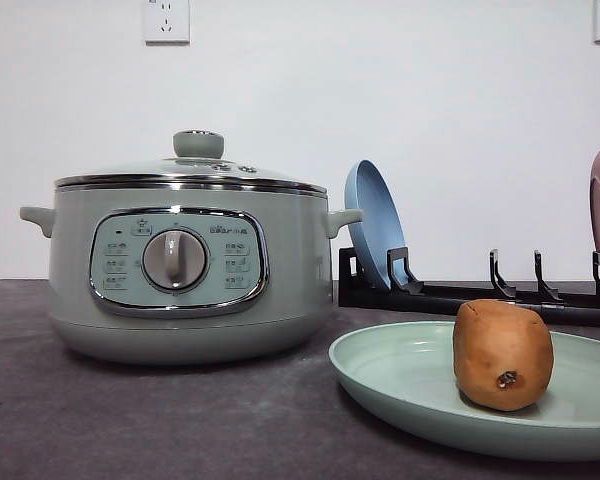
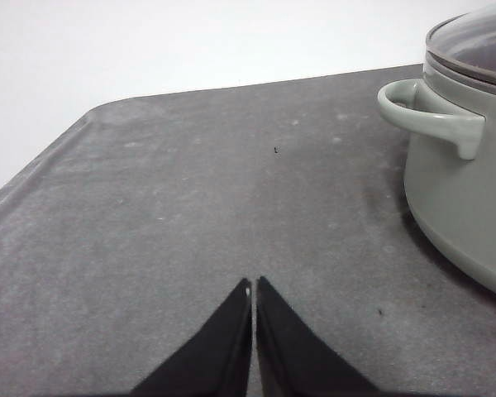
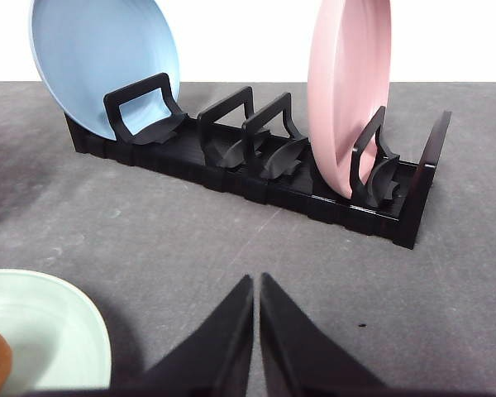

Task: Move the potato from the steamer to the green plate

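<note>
Sitting upright on the green plate [image 1: 400,385], the potato [image 1: 502,354] shows its small dark pit low on the near face; the plate's right part is cut off by the frame edge. The steamer [image 1: 185,270] stands to the plate's left with its glass lid [image 1: 195,165] on, so its inside cannot be seen. Both grippers are clenched on nothing, tips pressed together over bare table [image 2: 190,207]. Ahead of the left gripper [image 2: 254,285] lies a wide open stretch running to the table's rounded far corner, with the steamer's side handle [image 2: 434,116] off to one side and well apart. Ahead of the right gripper [image 3: 257,281] a clear strip of table separates the fingers from the black rack [image 3: 256,178], which holds a blue plate [image 3: 103,62] at one end and a pink dish [image 3: 347,87] near the other, both on edge. Near those fingers, to one side, the green plate's rim curves in, and only a sliver of potato shows at the frame edge.
</note>
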Tool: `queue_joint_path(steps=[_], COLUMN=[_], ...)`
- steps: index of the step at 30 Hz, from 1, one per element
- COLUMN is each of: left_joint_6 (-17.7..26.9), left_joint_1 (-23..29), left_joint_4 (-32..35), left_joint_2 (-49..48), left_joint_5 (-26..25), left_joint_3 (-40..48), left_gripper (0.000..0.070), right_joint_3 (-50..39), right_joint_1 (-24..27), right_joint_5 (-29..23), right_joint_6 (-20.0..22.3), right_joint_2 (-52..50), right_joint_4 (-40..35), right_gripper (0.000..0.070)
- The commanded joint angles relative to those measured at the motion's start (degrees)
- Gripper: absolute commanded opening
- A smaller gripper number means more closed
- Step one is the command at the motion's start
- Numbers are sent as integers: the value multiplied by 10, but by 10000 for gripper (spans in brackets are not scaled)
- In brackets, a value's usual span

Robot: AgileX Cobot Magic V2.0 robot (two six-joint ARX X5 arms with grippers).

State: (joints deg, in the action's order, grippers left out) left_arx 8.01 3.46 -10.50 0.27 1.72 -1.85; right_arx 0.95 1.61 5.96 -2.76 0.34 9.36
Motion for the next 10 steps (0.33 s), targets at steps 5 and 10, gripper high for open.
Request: queue_joint_path(steps=[5,10], left_joint_6=[-1,-1], left_joint_1=[0,0], left_joint_4=[-3,-2], left_joint_2=[-1,-1], left_joint_5=[2,2], left_joint_3=[12,12], left_gripper=[0,0], right_joint_3=[-3,-3], right_joint_1=[0,0], right_joint_5=[0,0], right_joint_6=[1,1], right_joint_2=[-2,-2], right_joint_4=[-5,-5], right_gripper=[0,0])
